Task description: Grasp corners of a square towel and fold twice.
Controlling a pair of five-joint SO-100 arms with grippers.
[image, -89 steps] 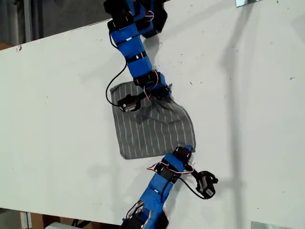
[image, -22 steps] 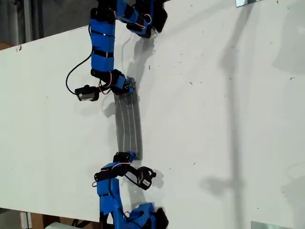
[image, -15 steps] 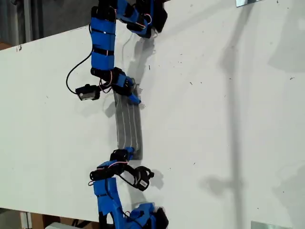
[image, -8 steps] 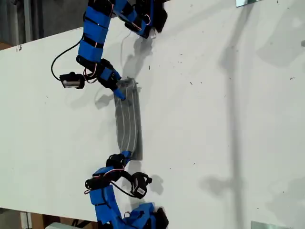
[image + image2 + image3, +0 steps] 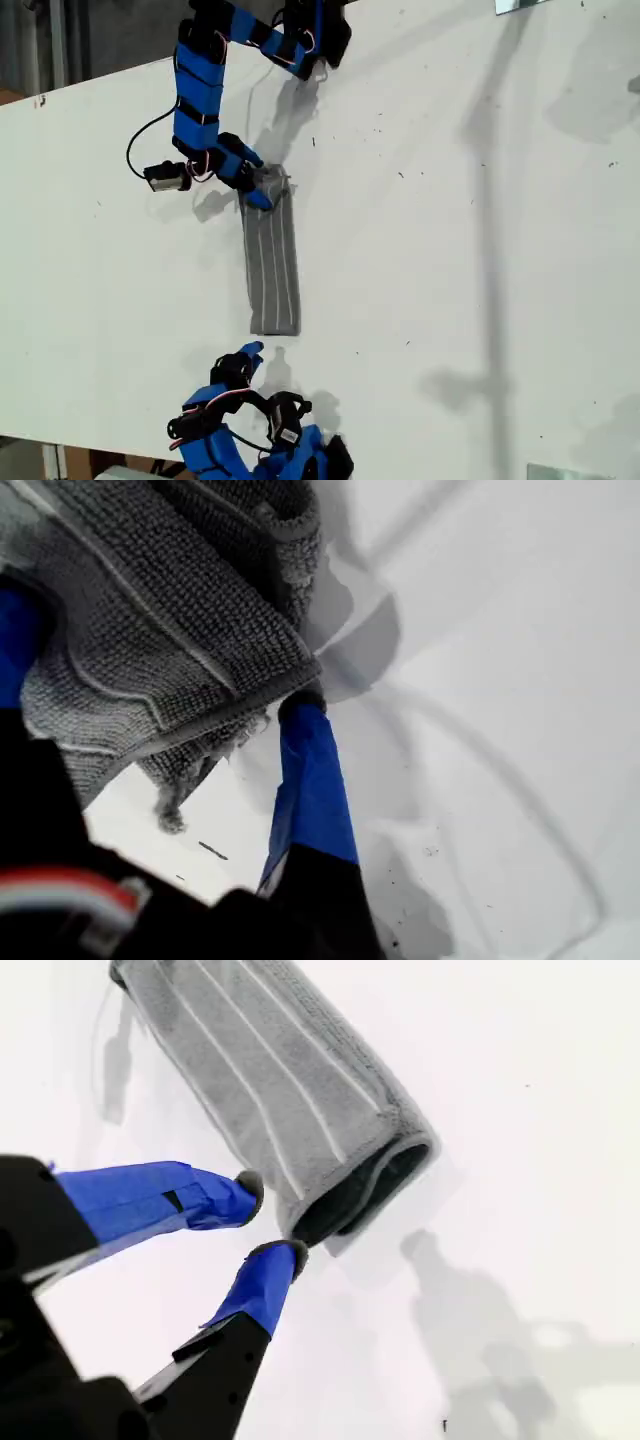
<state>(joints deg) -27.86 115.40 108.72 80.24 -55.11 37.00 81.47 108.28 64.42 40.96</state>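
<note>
The towel (image 5: 274,265) lies on the table folded into a narrow striped strip running from far to near. My first gripper (image 5: 257,187) sits at its far end. In the first wrist view the bunched cloth (image 5: 170,600) lies between the spread fingers (image 5: 312,780), and a frayed corner (image 5: 165,815) hangs free. My second gripper (image 5: 248,352) is just off the strip's near end. In the second wrist view it (image 5: 270,1218) stands slightly open with nothing in it, beside the towel's (image 5: 280,1070) folded end (image 5: 380,1175).
The white table (image 5: 450,250) stretches wide toward the exterior view's right, with only small dark specks on it. Both arm bases stand at the exterior view's top and bottom edges. A loose black cable (image 5: 140,160) loops beside the first arm.
My second gripper has let go of the towel's near end and drawn back from it. The strip now lies straight and flat. My first gripper has returned onto the far end.
</note>
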